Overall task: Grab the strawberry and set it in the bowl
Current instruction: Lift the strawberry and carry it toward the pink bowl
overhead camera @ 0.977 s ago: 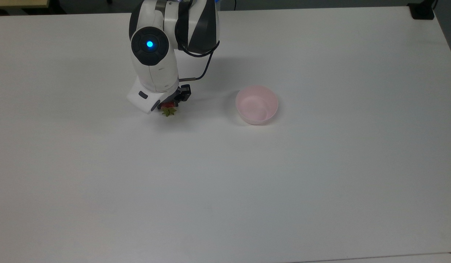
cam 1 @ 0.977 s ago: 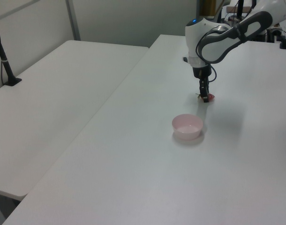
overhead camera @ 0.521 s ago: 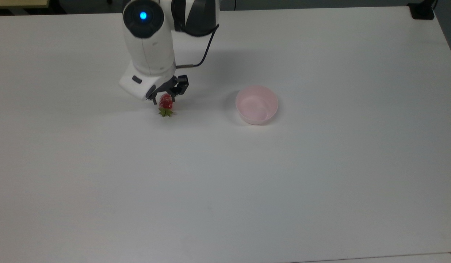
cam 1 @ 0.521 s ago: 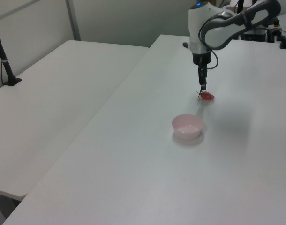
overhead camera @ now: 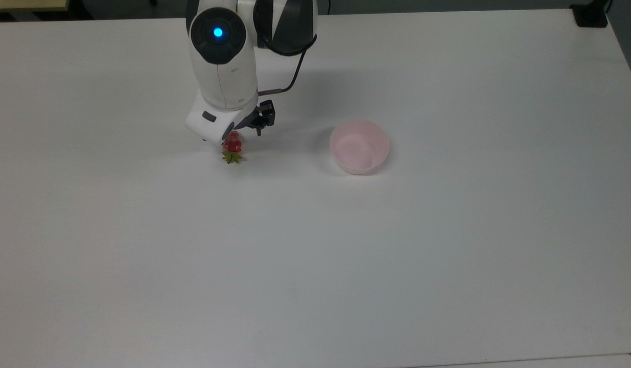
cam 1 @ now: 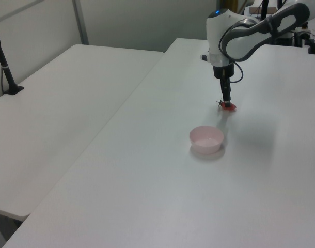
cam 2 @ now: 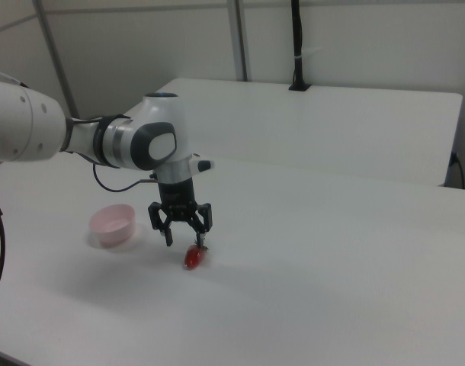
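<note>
**Strawberry lies on the table, open gripper just above it**

Top view: the strawberry (overhead camera: 233,146) lies flat on the white table (overhead camera: 315,245), well apart from the bowl (overhead camera: 359,146), on the top view's left of it. Its long axis runs up and down the picture, red tip toward the arm and green cap pointing away, toward the lower edge. The gripper (overhead camera: 243,134) hangs over the red end, partly covering it; one dark finger shows between strawberry and bowl. The table between strawberry and bowl is bare.

Left view: the strawberry (cam 1: 229,107) lies beyond the bowl (cam 1: 206,140), its green cap on the left view's left. The gripper (cam 1: 227,102) points straight down onto it.

Right view: the strawberry (cam 2: 193,257) lies on the right view's right of the bowl (cam 2: 113,226). The gripper (cam 2: 185,240) stands with its fingers spread wide; one fingertip (cam 2: 202,242) sits just above the fruit, the other off to the bowl side, nothing clamped between them.
</note>
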`<control>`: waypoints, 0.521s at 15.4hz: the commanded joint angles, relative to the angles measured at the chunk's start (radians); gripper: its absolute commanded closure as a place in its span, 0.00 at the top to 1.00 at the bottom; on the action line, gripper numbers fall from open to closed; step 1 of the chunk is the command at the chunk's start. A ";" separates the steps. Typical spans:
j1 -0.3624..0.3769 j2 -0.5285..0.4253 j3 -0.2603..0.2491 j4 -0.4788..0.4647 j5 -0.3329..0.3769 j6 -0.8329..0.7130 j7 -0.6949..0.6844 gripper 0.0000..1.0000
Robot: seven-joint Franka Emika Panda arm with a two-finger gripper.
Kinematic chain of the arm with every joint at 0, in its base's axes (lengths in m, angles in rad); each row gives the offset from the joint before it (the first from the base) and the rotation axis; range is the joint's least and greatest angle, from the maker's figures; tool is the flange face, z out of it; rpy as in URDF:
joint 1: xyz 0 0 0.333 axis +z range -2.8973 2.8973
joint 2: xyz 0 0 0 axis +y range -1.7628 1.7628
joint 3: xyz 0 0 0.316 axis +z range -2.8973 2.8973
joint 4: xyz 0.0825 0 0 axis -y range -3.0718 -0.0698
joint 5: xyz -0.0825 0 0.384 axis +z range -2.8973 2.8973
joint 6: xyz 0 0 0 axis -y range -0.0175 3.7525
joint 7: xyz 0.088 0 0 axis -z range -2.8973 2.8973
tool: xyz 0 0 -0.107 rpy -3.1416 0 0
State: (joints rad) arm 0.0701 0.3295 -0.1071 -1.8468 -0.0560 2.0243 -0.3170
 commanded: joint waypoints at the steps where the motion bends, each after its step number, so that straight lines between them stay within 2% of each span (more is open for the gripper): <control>1: 0.014 0.031 -0.023 -0.025 -0.005 0.091 -0.025 0.74; 4: 0.013 0.042 -0.037 -0.031 -0.005 0.139 -0.024 0.71; 8: 0.013 0.042 -0.039 -0.043 -0.008 0.142 -0.025 0.48</control>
State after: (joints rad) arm 0.0691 0.3878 -0.1306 -1.8660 -0.0559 2.1430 -0.3256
